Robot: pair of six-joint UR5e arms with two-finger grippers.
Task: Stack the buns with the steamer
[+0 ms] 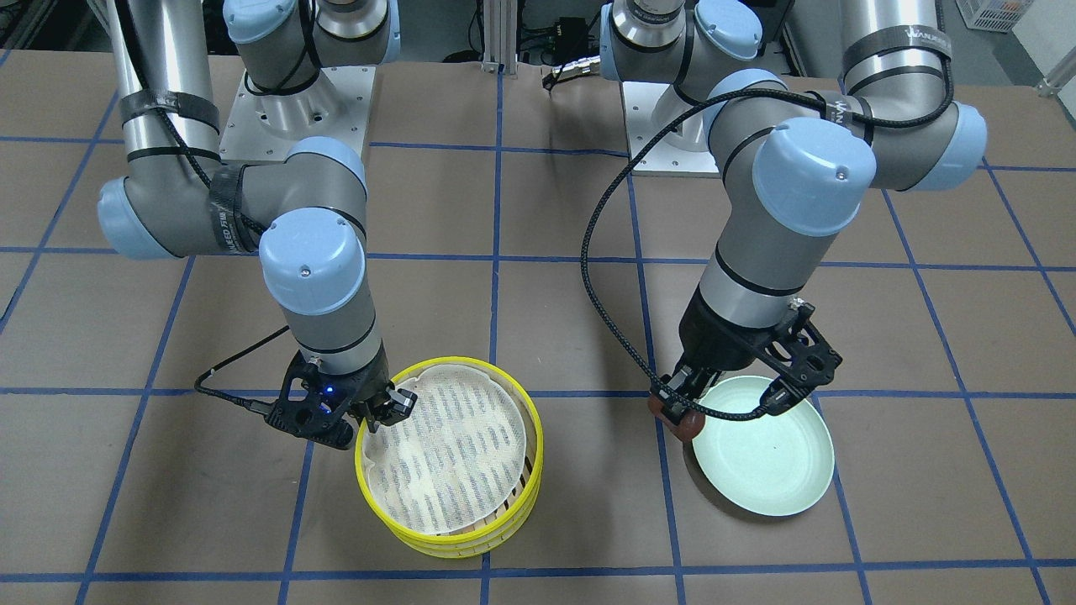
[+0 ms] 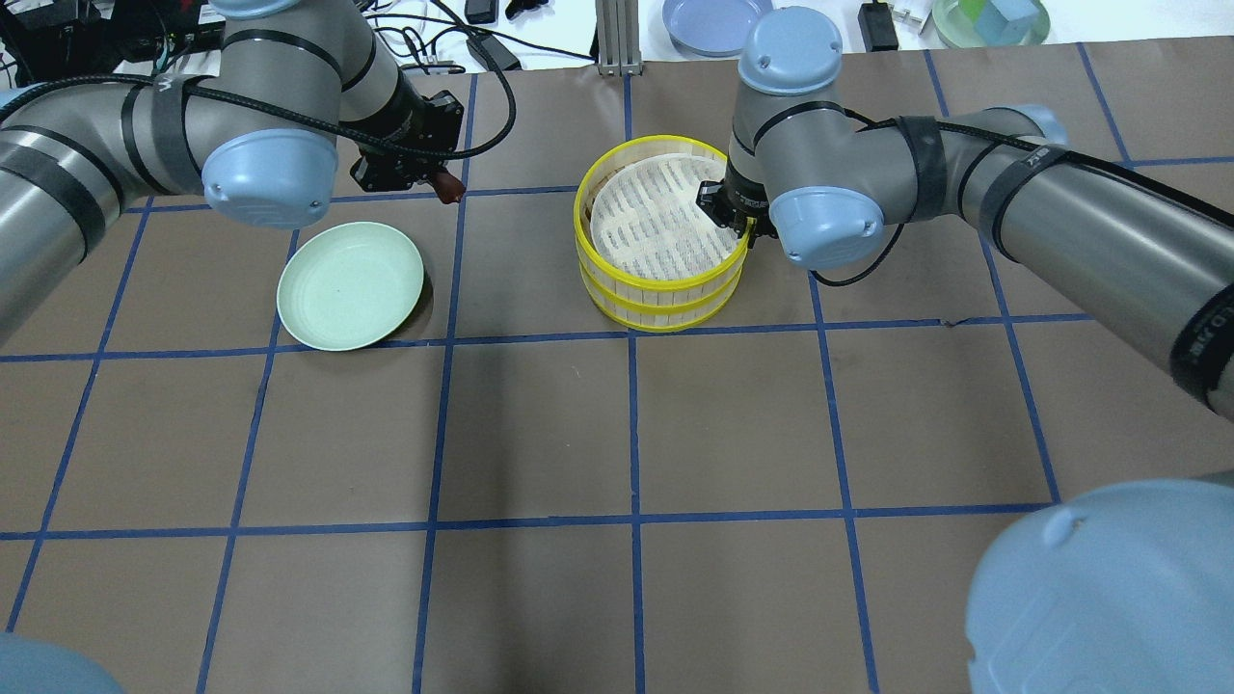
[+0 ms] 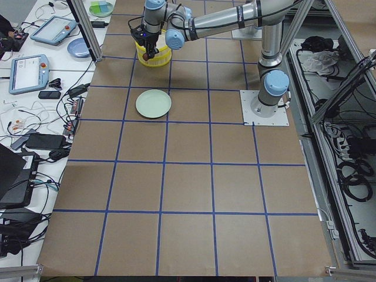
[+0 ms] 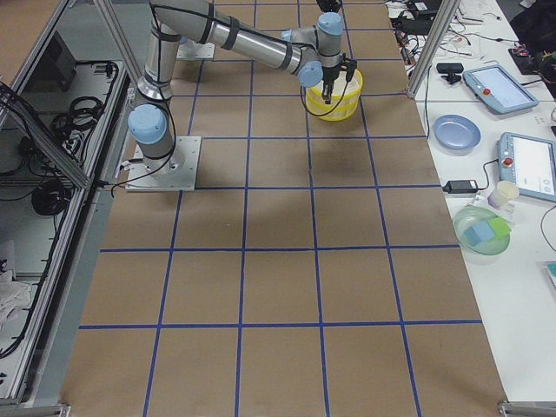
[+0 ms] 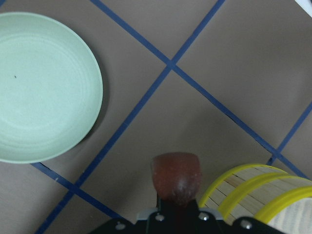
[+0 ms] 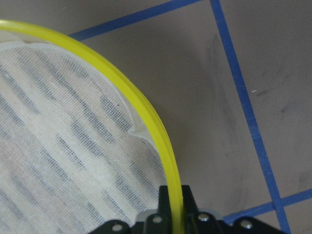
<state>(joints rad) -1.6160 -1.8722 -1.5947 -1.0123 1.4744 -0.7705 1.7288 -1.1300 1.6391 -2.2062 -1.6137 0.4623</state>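
My left gripper (image 2: 436,183) is shut on the dark reddish-brown bun (image 2: 447,190) and holds it above the table, beside the far edge of the empty pale green plate (image 2: 351,285). In the left wrist view the bun (image 5: 175,176) sits between the jaws, with the plate (image 5: 44,87) to the left and the steamer (image 5: 263,195) to the right. The yellow steamer (image 2: 665,294) is two stacked tiers, with a white cloth liner (image 2: 656,222) on top. My right gripper (image 2: 730,214) is shut on the top tier's yellow rim (image 6: 146,117). The cream-white bun is out of view.
A blue plate (image 2: 713,21) and a green bowl (image 2: 988,19) holding blocks sit on the white bench beyond the table's far edge. Blue tape lines grid the brown table. Tablets and cables lie on the side bench (image 3: 35,64).
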